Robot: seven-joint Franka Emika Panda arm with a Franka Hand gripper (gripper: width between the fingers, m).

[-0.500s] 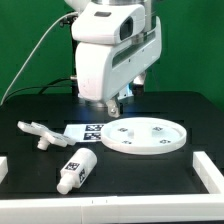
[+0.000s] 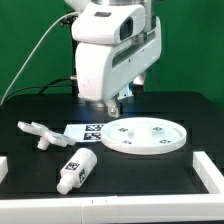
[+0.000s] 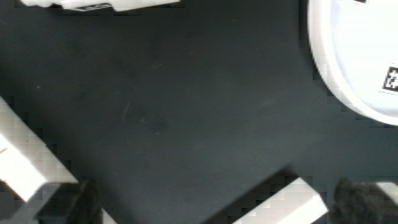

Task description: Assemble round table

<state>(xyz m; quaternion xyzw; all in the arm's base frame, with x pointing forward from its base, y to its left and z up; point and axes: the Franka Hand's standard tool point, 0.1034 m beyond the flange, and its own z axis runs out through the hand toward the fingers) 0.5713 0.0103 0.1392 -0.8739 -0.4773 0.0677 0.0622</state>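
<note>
Reading the exterior view like a clock face here. The black tabletop (image 2: 30,105) is taking up most of the scene, and the big white arm (image 2: 110,50) is hanging over the middle from 12 o'clock. The round disc (image 2: 146,136) is lying flat on the tabletop at about 4 o'clock from centre, with small tags showing on its face. The leg (image 2: 76,171) is lying on its side down at 7 o'clock, well apart from the disc. The foot piece (image 2: 38,132) is sitting out at 9 o'clock. The marker board (image 2: 88,130) is peeking out just beside the disc's 9 o'clock rim. The end effector (image 2: 113,103) is hovering above the open tabletop in front of the disc, gripping nothing. In the wrist view its fingers (image 3: 54,205) are standing wide apart.
</note>
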